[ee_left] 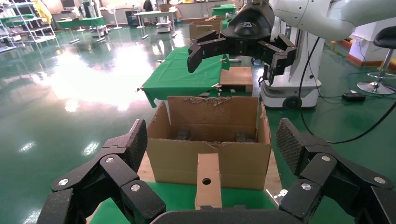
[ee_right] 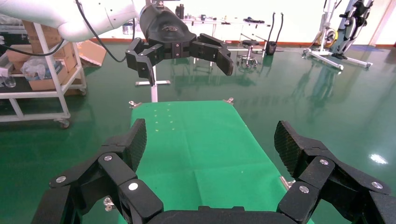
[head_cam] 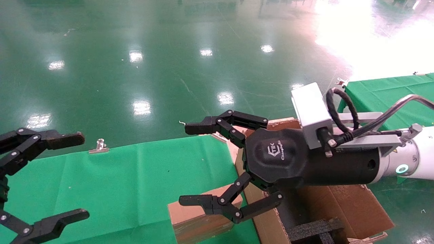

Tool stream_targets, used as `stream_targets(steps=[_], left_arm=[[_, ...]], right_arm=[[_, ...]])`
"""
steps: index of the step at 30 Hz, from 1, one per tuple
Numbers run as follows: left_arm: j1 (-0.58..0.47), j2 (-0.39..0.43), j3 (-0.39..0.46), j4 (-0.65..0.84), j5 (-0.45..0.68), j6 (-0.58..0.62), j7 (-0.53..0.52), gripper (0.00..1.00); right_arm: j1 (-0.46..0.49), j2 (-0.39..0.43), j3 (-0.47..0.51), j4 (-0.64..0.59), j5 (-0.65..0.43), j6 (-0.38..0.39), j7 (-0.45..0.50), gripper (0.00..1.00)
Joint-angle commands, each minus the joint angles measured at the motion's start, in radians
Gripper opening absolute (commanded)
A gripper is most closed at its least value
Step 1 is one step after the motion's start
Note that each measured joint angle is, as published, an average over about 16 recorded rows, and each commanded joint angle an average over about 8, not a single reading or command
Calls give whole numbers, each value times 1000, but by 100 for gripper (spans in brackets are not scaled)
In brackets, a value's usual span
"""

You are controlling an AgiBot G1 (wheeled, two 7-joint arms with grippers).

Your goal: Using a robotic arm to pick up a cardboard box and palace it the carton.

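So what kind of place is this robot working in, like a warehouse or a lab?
Probably a robotics lab or test hall on a factory-style floor: glossy green floor, several tables draped in green cloth, a shelving trolley stacked with boxes, and another wheeled robot base nearby.

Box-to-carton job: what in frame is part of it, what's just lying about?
Job:
- cardboard box, on the green table beside the carton
- carton, foam blocks inside
- right gripper, open above the box
- left gripper, open, at the table's far end

Lying about:
- metal clip on the table edge
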Motion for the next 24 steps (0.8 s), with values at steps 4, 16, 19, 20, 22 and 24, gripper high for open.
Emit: stream_targets(steps=[4, 16, 19, 20, 22, 24], left_arm=[[0, 0, 0, 0, 0, 0, 0, 100], [0, 0, 0, 0, 0, 0, 0, 72], [0, 0, 0, 0, 0, 0, 0, 35], [0, 0, 0, 0, 0, 0, 0, 22], [0, 0, 0, 0, 0, 0, 0, 1], [0, 0, 0, 0, 0, 0, 0, 0]], right_arm=[[0, 0, 0, 0, 0, 0, 0, 100], [0, 0, 0, 0, 0, 0, 0, 100], [0, 0, 0, 0, 0, 0, 0, 100], [0, 0, 0, 0, 0, 0, 0, 100], [0, 0, 0, 0, 0, 0, 0, 100], [0, 0, 0, 0, 0, 0, 0, 100]])
